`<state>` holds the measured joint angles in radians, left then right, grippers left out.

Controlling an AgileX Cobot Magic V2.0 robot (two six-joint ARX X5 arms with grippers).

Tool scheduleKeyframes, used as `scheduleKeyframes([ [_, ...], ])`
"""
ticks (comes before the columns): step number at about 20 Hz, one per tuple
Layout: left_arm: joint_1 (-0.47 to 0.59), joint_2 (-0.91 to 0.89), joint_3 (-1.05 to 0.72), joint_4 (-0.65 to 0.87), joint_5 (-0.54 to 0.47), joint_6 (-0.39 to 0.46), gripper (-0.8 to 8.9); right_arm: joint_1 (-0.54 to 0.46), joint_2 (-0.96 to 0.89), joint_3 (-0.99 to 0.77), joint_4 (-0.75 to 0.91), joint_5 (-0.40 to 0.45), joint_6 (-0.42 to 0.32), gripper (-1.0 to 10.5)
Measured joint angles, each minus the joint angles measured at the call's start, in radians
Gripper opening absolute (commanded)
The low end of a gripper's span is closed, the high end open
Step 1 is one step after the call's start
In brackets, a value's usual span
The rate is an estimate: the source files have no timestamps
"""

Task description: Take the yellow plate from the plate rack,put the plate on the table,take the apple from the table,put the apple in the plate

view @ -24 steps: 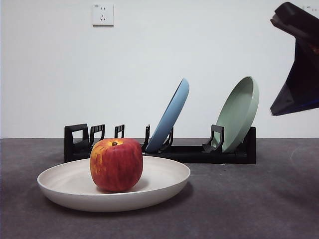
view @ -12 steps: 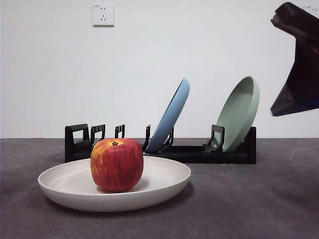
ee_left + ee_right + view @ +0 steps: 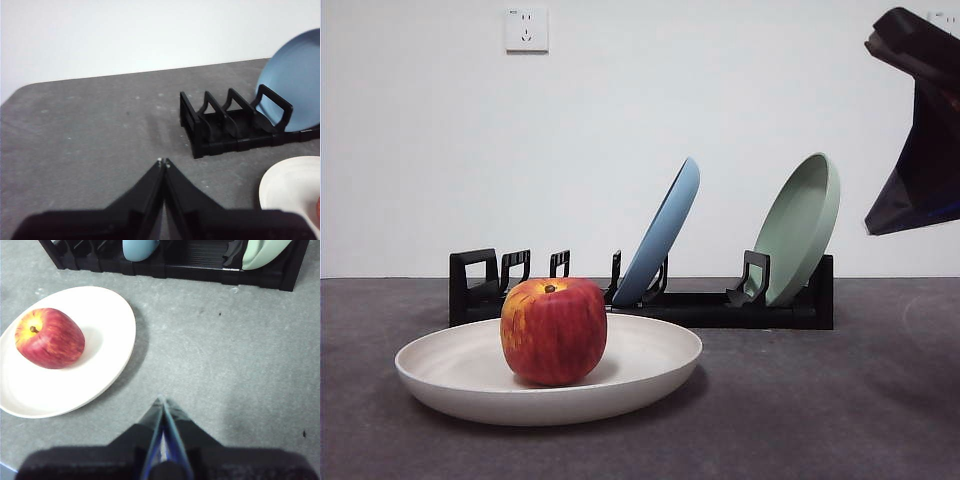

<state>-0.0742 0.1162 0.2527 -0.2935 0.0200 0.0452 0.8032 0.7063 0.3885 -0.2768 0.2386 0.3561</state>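
So the apple (image 3: 554,331) was sitting inside the yellow plate (image 3: 650,375), a bit off-centre toward one side, stem dimple facing up. The plate itself lay flat on the bench (image 3: 840,400), just in front of the plate rack (image 3: 720,308) and not touching it as far as I could tell.

The rack was behind it, running along the back of the bench, with the light blue plate (image 3: 665,232) leaning in a middle slot and the pale green plate (image 3: 802,226) leaning near the far end. The slots at the boxy-loop end were free.

Right end effector (image 3: 163,401) was up off the bench, over bare surface beside the plate, jaws pressed together with nothing between them. In the front view it only showed as a dark shape high in the corner (image 3: 918,120).

Left end effector (image 3: 163,161) was also pinched together and holding nothing, hanging over open bench near the loop end of the rack, well apart from the apple.

There was a wall socket (image 3: 526,29) on the white wall behind everything.
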Motion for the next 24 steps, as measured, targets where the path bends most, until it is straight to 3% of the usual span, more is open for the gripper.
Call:
scheduleKeyframes([
  [3, 0.032, -0.042, -0.089, 0.095, 0.038, 0.0, -0.04, 0.0, 0.0, 0.0, 0.0, 0.0, 0.0, 0.0],
  [9, 0.034, -0.111, -0.229, 0.127, 0.04, -0.015, -0.04, 0.0, 0.0, 0.0, 0.0, 0.0, 0.0, 0.0],
  [24, 0.034, -0.112, -0.235, 0.111, 0.023, -0.038, -0.04, 0.0, 0.0, 0.0, 0.0, 0.0, 0.0, 0.0],
])
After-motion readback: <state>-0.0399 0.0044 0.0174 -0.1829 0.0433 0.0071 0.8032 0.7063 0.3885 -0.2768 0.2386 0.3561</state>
